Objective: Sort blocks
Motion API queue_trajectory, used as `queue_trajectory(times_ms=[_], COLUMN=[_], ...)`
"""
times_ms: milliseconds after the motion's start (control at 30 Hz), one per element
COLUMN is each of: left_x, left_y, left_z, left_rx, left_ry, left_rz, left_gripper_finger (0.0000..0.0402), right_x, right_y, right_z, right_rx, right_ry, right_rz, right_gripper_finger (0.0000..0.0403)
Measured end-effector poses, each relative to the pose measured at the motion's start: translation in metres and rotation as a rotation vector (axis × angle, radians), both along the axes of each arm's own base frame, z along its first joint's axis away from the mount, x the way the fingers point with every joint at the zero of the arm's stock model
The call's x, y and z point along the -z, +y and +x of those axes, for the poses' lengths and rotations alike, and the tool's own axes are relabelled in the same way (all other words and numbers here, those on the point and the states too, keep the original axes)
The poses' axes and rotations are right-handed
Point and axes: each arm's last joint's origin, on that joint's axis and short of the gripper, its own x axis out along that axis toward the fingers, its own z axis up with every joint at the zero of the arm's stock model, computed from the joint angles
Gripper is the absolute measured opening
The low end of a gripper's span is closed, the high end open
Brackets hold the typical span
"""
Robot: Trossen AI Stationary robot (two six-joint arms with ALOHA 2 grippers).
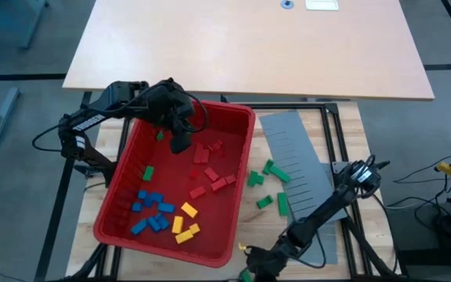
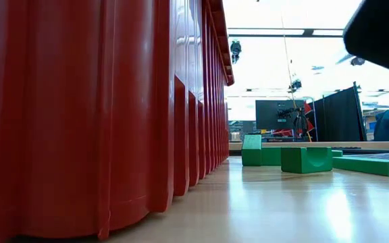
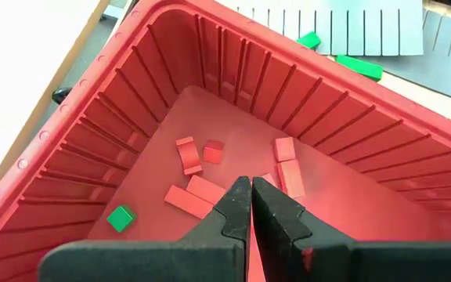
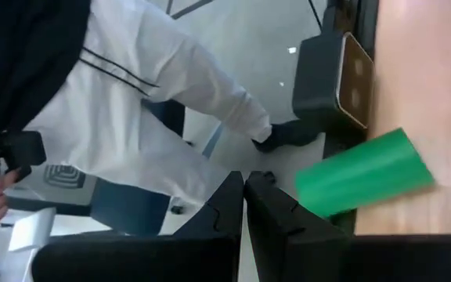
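Overhead, the left gripper [image 1: 180, 146] hangs inside the red bin [image 1: 237, 188] near its far wall, above red blocks [image 1: 210, 168], with blue blocks [image 1: 152, 213] and yellow blocks [image 1: 185, 223] toward the near end and most green blocks [image 1: 266, 184] on the table beside the grey slotted panel [image 1: 300, 172]; the right gripper [image 1: 250, 265] sits at the table's near edge. Left wrist view: fingers [image 3: 233, 207] pressed together, empty, over the red blocks. Right wrist view: fingers [image 4: 229, 200] together, empty, one green block [image 4: 362, 172] overhanging the table edge beside them.

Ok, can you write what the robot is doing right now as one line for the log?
task: sort blocks | left gripper: shut, empty, over red blocks in red bin | right gripper: shut, empty, at table's near edge | green blocks: most on table, two in red bin
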Motion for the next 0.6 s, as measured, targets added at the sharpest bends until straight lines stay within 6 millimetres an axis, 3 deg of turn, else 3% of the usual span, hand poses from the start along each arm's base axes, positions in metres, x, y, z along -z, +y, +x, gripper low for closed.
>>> queue_trajectory(times_ms=[600], left_x=[0.0], left_y=[0.001], left_z=[0.0], left_rx=[-0.021], left_ry=[-0.001], left_rz=[-0.011], left_gripper_finger=[0.0], right_x=[0.023], right_y=[0.014], right_z=[0.003], right_rx=[-0.035], right_ry=[-0.016], right_rz=[0.058], right_gripper_finger=[0.0])
